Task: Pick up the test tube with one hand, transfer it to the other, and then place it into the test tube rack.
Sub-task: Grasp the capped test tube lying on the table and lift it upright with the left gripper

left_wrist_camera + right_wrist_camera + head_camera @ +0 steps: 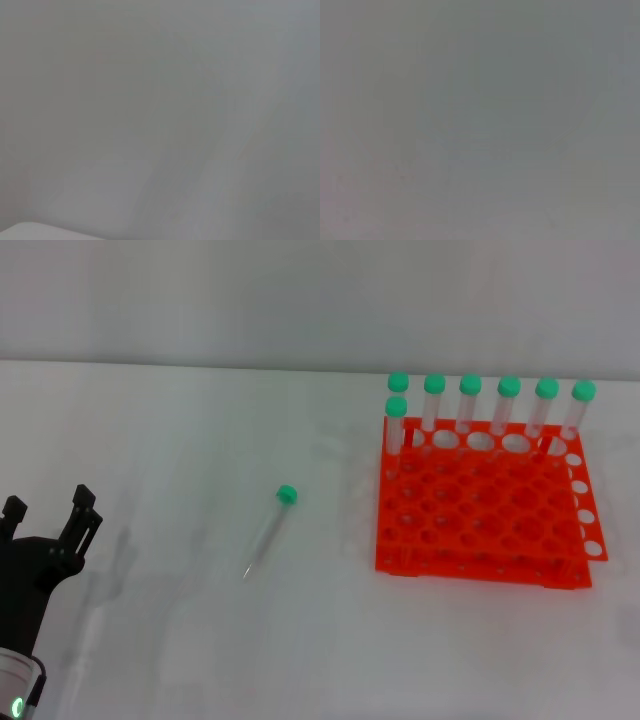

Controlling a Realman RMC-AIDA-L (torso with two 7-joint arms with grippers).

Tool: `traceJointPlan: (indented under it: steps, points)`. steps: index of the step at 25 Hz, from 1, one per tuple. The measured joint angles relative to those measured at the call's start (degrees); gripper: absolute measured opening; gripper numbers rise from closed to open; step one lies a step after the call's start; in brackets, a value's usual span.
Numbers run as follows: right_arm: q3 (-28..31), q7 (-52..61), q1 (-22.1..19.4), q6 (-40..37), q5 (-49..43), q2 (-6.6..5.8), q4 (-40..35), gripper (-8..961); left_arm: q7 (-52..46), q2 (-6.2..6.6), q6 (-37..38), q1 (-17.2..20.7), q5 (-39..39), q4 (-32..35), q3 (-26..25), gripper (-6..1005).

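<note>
One loose test tube (pixel 268 530) lies flat on the white desk (pixel 180 440), and everything in our coming move turns on how it sits relative to our left pincer (pixel 45 525). That pincer hangs low at the left edge of the head view, its black fingers (pixel 82 515) spread apart and holding nothing. The tube lies to its right and a little farther out from us, well apart from the fingers, with bare desk between. Its long axis runs on a diagonal: the green cap (pixel 287 495) points away from us and toward the rack side, the tapered tip (pixel 246 575) back toward us and toward the left pincer. We judge the left arm the nearer one, since our right pincer is nowhere in the head view, so we cannot tell its state. Both wrist views give us only blank grey surface.

Farther right again stands the orange-red test tube rack (pixel 480 520), well apart from the loose tube. Seven green-capped tubes (pixel 470 405) stand upright in it, six along the far row and one just in front of that row at its left corner; the holes nearer us are open.

No brand, label or writing can be read anywhere. The only marking we see is a small green light (pixel 17 704) on the left arm's silver-white wrist.
</note>
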Motion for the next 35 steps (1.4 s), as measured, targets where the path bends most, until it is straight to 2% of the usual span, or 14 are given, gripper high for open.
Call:
traceJointPlan:
  steps: [9,13,15,19,23,24,25,28,30,35]
  points:
    - [0.0,0.0,0.4,0.0,0.0,0.0,0.2,850,-0.6,0.0,-0.5,-0.6,-0.2,0.1,0.0,878]
    - [0.0,0.0,0.5,0.0,0.0,0.0,0.2,850,-2.9,0.27,-2.0,-3.1,0.0,0.2,-0.1,878]
    - [0.0,0.0,0.5,0.0,0.0,0.0,0.2,850,-6.2,0.77,-5.0,-5.9,0.1,-1.3,-0.4,878]
    - [0.0,0.0,0.7,-0.1,0.0,-0.06,0.2,850,-19.9,1.89,-11.1,-13.3,3.1,-9.6,0.2,878]
    - [0.0,0.0,0.9,-0.2,0.0,0.02,0.2,850,-43.3,3.51,-12.2,-20.9,16.1,-21.3,1.0,878]
    - [0.0,0.0,0.9,-0.2,0.0,0.02,0.2,850,-49.3,4.27,-11.9,-23.0,20.0,-24.3,1.5,878]
    - [0.0,0.0,0.9,-0.2,0.0,0.0,0.2,850,-53.8,4.9,-11.6,-24.6,23.1,-26.3,2.6,878]
    - [0.0,0.0,0.8,-0.2,0.0,-0.03,0.2,850,-68.9,6.61,-9.6,-28.9,29.1,-33.3,10.1,877]
    - [0.0,0.0,0.8,-0.2,0.0,-0.04,0.2,850,-78.4,6.84,-6.0,-32.2,33.6,-40.0,14.4,877]
    - [0.0,0.0,0.9,-0.4,0.0,-0.13,0.2,850,-90.2,6.74,1.5,-39.3,47.5,-52.0,14.5,877]
